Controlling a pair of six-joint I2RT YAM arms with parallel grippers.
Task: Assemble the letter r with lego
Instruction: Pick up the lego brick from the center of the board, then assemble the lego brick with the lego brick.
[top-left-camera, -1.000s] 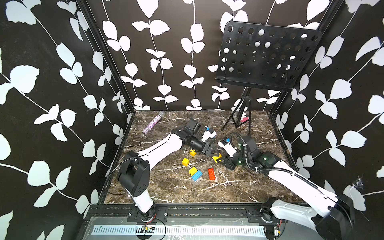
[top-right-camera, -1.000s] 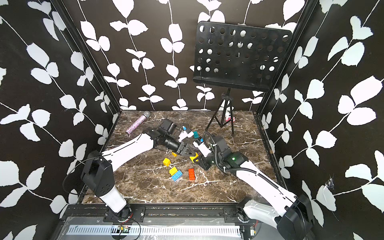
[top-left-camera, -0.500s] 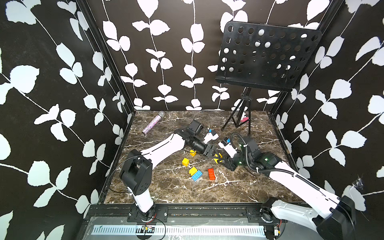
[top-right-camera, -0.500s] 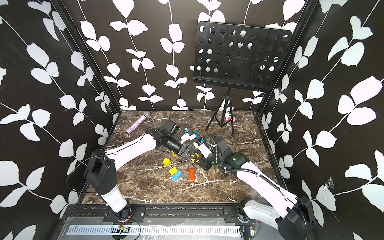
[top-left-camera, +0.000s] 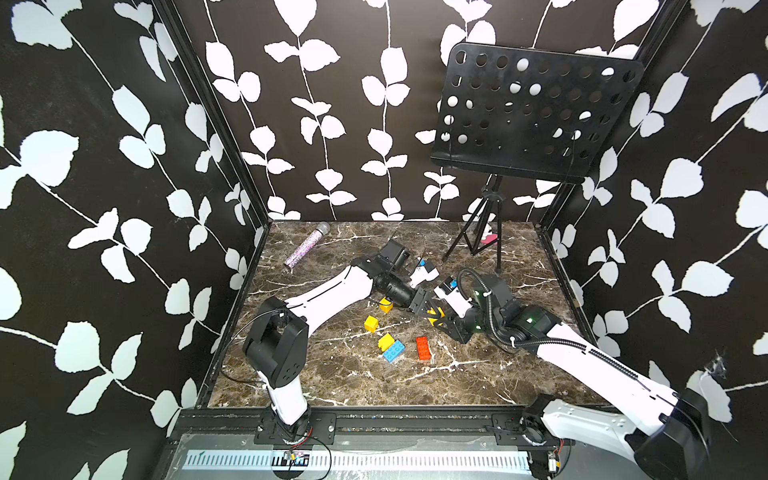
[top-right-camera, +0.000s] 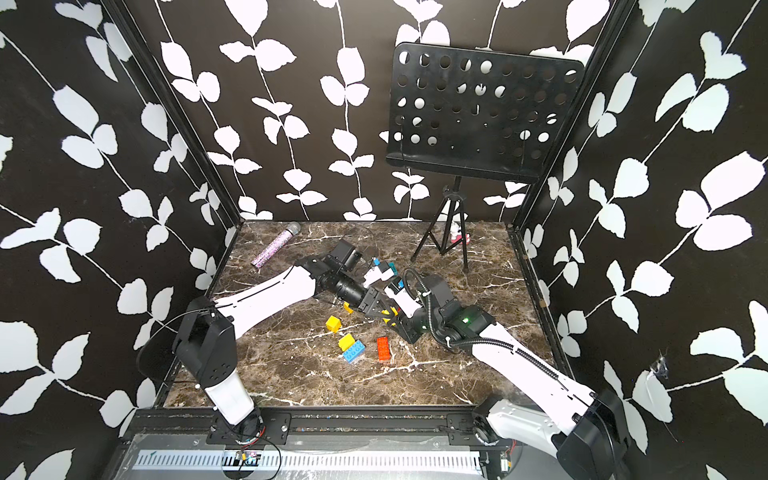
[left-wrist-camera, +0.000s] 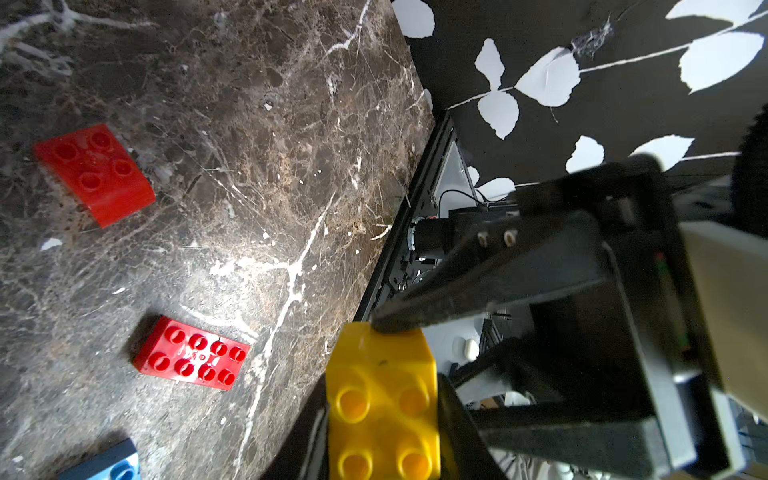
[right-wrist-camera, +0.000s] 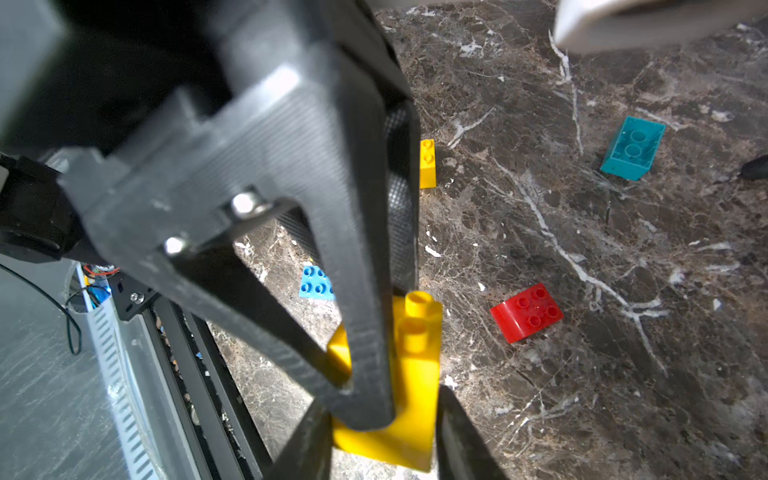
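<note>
My left gripper pinches the yellow brick, apparently receiving it mid-air; my right gripper brackets the same brick; whether clamped, I cannot tell.

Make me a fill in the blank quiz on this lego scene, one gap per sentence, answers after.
The shared brick between the left hand and right hand is ___.
The long red brick shows ___ studs.
The music stand rests on ___ legs.
Answers: yellow, eight, three.
</note>
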